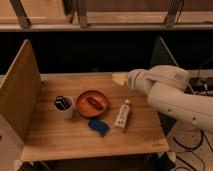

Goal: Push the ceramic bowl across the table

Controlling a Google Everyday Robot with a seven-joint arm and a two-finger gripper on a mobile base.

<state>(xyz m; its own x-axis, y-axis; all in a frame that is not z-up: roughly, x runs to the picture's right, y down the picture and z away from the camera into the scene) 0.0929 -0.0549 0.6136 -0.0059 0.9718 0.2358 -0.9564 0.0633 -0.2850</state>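
The orange-red ceramic bowl with a darker red patch inside sits near the middle of the light wooden table. My white arm reaches in from the right over the table's back right part. My gripper shows as a pale tip at the arm's end, behind and to the right of the bowl, apart from it and holding nothing that I can see.
A small white mug with a dark inside stands just left of the bowl. A flat blue piece lies in front of it. A white tube lies to its right. Upright wooden panels stand at the left and right.
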